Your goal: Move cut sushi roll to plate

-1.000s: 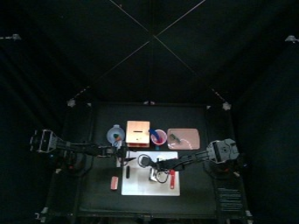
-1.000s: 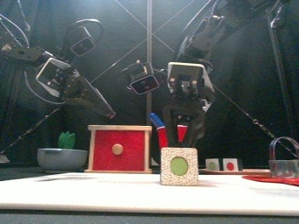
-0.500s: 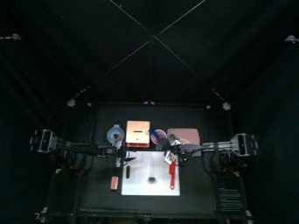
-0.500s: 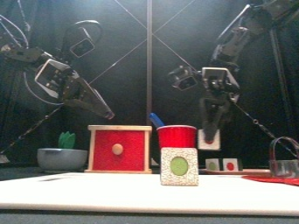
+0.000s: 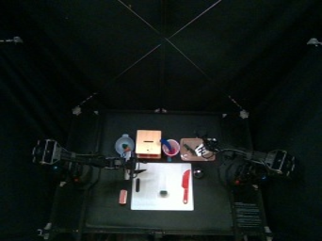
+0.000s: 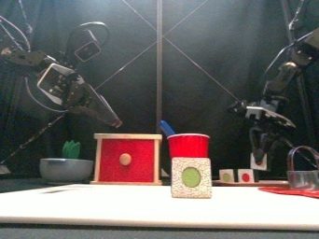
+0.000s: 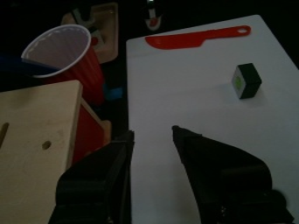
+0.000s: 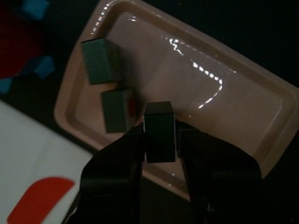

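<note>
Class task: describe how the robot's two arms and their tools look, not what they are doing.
Both arms are black and jointed, with thin dark cables trailing. The left tool and right tool each have two black jaws; a pale boxy camera housing sits at the left wrist.

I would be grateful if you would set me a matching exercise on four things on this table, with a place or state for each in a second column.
Things:
1. knife
2. cup
3. plate
4. lone sushi piece

Places or states:
A. red, upright beside the wooden box
B. dark and small, alone on the white board
C. red, lying flat on the board
D. pinkish, bearing two sushi pieces

Pairs: 1-C, 2-A, 3-D, 4-B
</note>
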Motion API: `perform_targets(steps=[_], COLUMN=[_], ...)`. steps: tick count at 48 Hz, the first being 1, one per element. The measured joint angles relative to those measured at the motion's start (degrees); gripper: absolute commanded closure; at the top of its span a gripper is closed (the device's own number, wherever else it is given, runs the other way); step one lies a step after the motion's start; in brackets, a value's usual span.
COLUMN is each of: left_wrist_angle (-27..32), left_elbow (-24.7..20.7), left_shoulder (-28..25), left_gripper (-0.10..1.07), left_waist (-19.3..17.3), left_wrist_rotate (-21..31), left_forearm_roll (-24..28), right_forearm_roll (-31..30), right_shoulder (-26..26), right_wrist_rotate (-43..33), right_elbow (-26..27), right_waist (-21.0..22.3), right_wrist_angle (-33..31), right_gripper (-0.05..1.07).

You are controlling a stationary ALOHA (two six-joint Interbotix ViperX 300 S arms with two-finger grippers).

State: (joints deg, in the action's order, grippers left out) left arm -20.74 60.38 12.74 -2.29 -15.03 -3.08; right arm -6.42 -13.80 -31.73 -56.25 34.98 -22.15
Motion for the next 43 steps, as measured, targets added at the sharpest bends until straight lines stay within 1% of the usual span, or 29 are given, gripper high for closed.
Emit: perform_targets(steps=[5,7,12,15,18,22,25,27,30,33,36,40,43], left_wrist_angle=[0.0,0.1,0.1,0.0,0.0,0.1,0.1,0.1,0.1,0.1,0.1,0.0,0.1], left_elbow=[0.0,0.0,0.0,-0.1,0.0,0.0,-0.3,-0.5,-1.1,-1.5,-1.8,-1.8,-1.8], left_shoulder=[0.0,0.0,0.0,0.0,0.0,0.0,0.0,0.0,0.0,0.0,0.0,0.0,0.0], left_gripper=[0.18,0.18,0.18,0.18,0.18,0.18,0.18,0.18,0.18,0.18,0.18,0.18,0.18], left_waist=[0.0,0.0,0.0,0.0,0.0,0.0,0.1,0.1,0.1,0.1,0.0,0.0,-0.1], left_wrist_rotate=[0.0,0.0,0.0,0.0,0.0,0.0,0.0,0.0,0.0,0.0,0.0,0.0,0.0], left_forearm_roll=[-0.1,0.0,0.0,0.0,-0.1,0.0,0.0,-0.1,-0.1,-0.1,-0.1,0.0,-0.1], right_forearm_roll=[-0.1,-0.1,0.0,0.2,0.3,0.4,0.5,0.5,0.7,0.9,1.1,1.3,1.4], right_shoulder=[2.8,3.3,2.8,0.9,-2.7,-8.2,-11.5,-13.1,-13.3,-11.3,-8.0,-2.5,1.0], right_wrist_rotate=[-0.1,-0.1,-0.1,-0.1,-0.1,-0.1,-0.1,-0.1,-0.2,-0.2,-0.2,-0.2,0.0], right_elbow=[1.1,1.3,1.6,1.6,1.7,1.8,1.9,2.0,2.5,3.5,5.4,9.3,12.4], right_waist=[0.1,0.1,0.0,0.0,-0.5,-3.0,-6.9,-11.1,-17.0,-23.5,-29.6,-35.7,-38.2], right_wrist_angle=[1.3,1.4,1.0,0.1,-0.9,-1.8,-1.9,-2.0,-2.0,-2.0,-1.7,-1.6,-1.6], right_gripper=[0.11,0.08,0.06,0.07,0.07,0.07,0.07,0.07,0.07,0.07,0.07,0.07,0.07])
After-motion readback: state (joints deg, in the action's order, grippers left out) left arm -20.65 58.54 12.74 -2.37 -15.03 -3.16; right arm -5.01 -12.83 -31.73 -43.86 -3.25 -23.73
